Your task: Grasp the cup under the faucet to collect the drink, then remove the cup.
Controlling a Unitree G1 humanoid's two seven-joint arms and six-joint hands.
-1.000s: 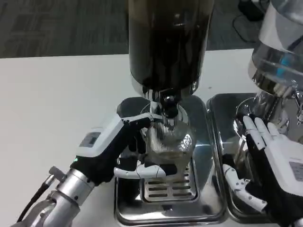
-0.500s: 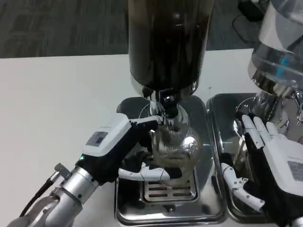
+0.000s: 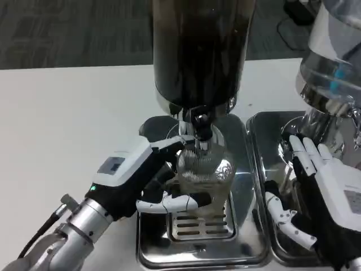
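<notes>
A clear ribbed cup (image 3: 202, 172) sits under the faucet (image 3: 201, 131) of the dark drink dispenser (image 3: 198, 51), over the steel drip tray (image 3: 148, 247). My left hand (image 3: 151, 179) grips the cup from the left, fingers wrapped around its lower part. Pale liquid seems to lie in the cup's bottom. My right hand (image 3: 321, 195) hovers open over the neighbouring tray, fingers spread and holding nothing.
A second dispenser (image 3: 333, 68) with a clear tank stands at the right on its own steel tray (image 3: 260, 169). White table surface (image 3: 67, 130) stretches to the left. The slotted grate (image 3: 200, 224) lies in front of the cup.
The cup, held by my left hand, shifted slightly right and back left under the faucet. The right hand stayed in place.
</notes>
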